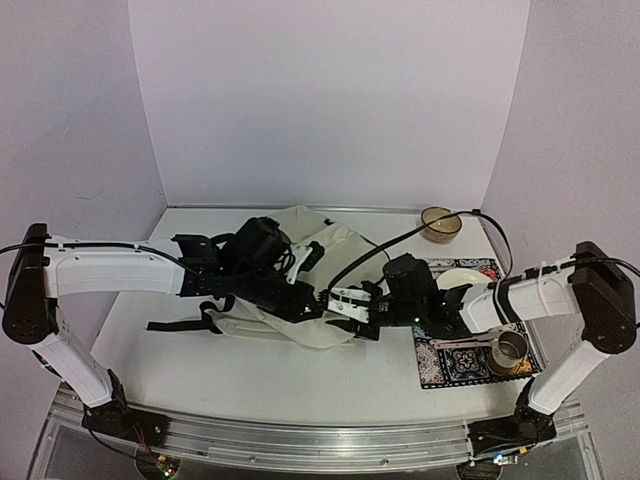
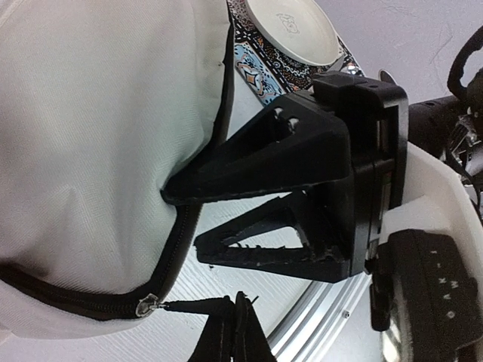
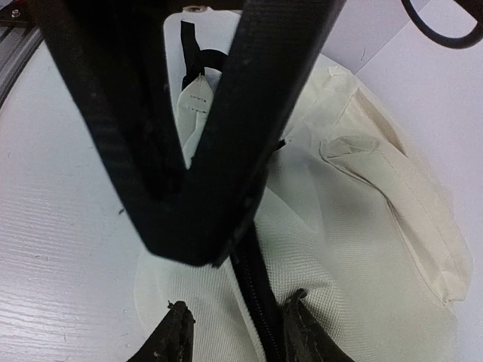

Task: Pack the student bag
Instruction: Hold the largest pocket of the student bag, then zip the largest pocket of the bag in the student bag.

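**Top external:** The student bag lies mid-bench, both arms reaching in over its near edge. The left claw and right claw meet there. A patterned mat to the right carries a plate and a metal cup.

**Left wrist:** The left claw is pinched tight on the zipper pull. The right claw stands partly spread, its upper fingertip against the bag's zippered edge.

**Right wrist:** The right claw straddles the black zipper with a gap showing. The left claw is closed to a point above it, over the cream fabric.
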Tool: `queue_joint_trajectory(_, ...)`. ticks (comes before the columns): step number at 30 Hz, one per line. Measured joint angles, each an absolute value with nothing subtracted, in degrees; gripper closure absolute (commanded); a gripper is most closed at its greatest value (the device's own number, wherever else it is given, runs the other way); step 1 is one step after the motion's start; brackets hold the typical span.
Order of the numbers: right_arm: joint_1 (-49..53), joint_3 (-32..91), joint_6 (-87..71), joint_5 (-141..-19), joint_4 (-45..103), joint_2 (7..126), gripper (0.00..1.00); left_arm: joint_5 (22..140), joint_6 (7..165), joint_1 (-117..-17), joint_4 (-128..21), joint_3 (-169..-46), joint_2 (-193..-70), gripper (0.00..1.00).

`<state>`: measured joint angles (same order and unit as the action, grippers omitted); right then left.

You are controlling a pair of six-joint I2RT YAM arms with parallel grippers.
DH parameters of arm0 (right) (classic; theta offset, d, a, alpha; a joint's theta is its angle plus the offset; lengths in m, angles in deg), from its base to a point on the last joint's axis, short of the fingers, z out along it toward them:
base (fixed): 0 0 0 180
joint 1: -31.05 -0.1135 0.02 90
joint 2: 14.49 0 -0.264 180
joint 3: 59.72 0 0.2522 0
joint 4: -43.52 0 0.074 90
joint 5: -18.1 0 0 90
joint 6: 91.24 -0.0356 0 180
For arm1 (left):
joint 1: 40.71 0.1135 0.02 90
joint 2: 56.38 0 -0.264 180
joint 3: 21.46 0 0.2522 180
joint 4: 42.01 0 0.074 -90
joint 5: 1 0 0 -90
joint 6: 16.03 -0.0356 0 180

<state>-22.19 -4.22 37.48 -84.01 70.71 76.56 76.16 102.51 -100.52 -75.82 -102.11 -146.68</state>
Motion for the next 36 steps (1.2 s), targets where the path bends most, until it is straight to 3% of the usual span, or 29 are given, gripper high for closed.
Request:
queue_joint_trajectory(5, -23.3, -5.7, 40.2, -80.6, 77.0, 78.5, 0.68, 74.1, 102.5, -100.2, -75.2, -101.8, -146.7, 1.00)
queue_joint_trajectory(7, -23.9, -6.6, 41.4, -79.4, 79.3, 79.3, 0.75, 73.5, 102.6, -100.1, -75.1, -101.8, -146.7, 1.00)
queue_joint_trajectory(10, -24.3, -7.0, 42.5, -77.9, 81.4, 80.1, 0.94, 72.9, 102.7, -99.8, -75.1, -101.8, -146.7, 1.00)
queue_joint_trajectory(12, -24.3, -7.0, 42.7, -77.2, 82.3, 80.2, 1.00, 72.7, 102.8, -99.6, -74.7, -101.4, -146.5, 1.00)
queue_joint_trajectory(19, -24.5, -8.3, 42.8, -76.9, 81.4, 78.8, 1.00, 73.0, 102.7, -96.2, -74.0, -100.0, -144.9, 1.00)
queue_joint_trajectory(36, -24.6, -16.4, 40.5, -75.5, 73.0, 62.4, 1.00, 77.6, 98.9, -83.1, -81.1, -96.9, -144.8, 1.00)
